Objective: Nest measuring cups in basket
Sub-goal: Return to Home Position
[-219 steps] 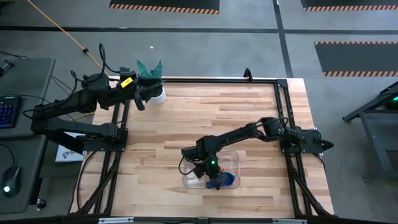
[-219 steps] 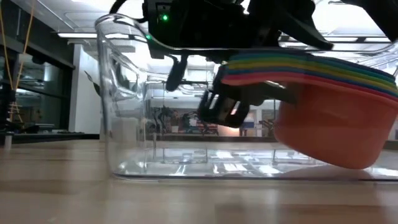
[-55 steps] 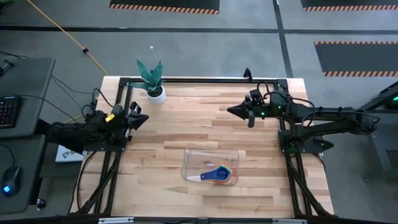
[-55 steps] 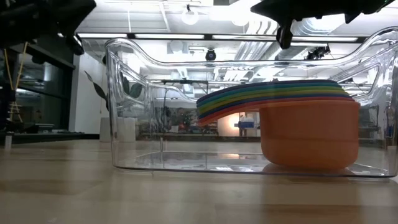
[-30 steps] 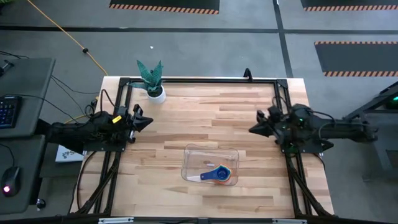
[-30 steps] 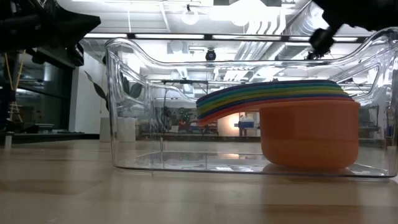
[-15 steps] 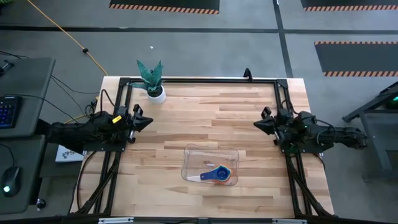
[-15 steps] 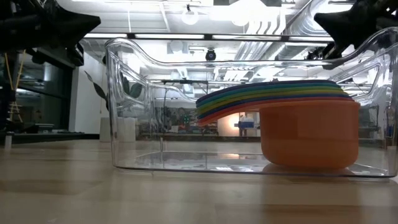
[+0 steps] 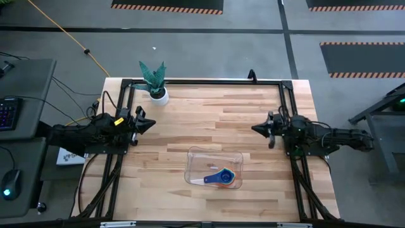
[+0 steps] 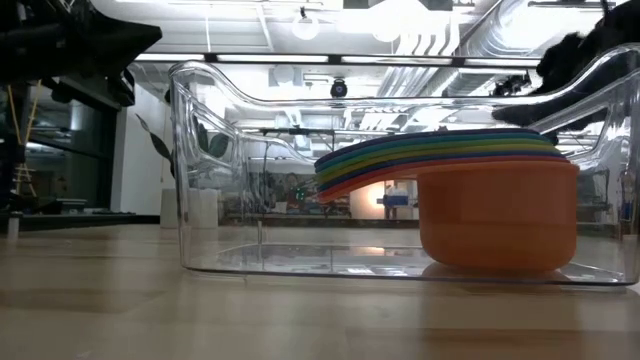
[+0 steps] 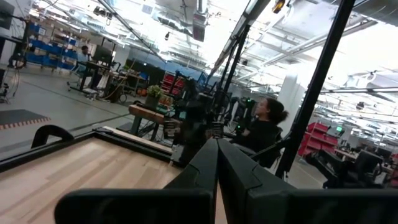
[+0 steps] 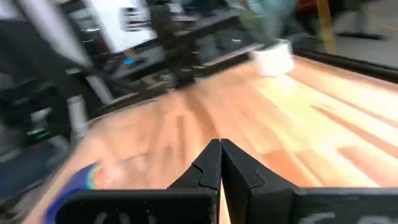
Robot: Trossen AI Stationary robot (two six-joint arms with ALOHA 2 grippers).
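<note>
The measuring cups (image 9: pixel 224 178) sit nested in one stack, orange outermost, inside the clear basket (image 9: pixel 214 155) near the table's front middle. In the low view the stack (image 10: pixel 497 215) rests on the basket's floor at its right, with the handles fanning to the left. My left gripper (image 9: pixel 152 124) is shut at the table's left edge, clear of everything; its own wrist view shows it (image 11: pixel 217 144) shut. My right gripper (image 9: pixel 254 129) is shut at the right edge, its fingers pointing toward the table's left (image 12: pixel 220 144).
A white pot with a green plant (image 9: pixel 154 83) stands at the far left corner. A dark frame (image 9: pixel 209 81) runs round the table. Bare wood (image 9: pixel 209 117) lies between the two arms and beyond the basket. A person (image 11: pixel 264 127) is in the room behind.
My right gripper has drawn back toward the table's right edge and now points toward the table's left; it has shut. The cups, tilted and raised before, now rest on the basket's floor; the basket has not moved.
</note>
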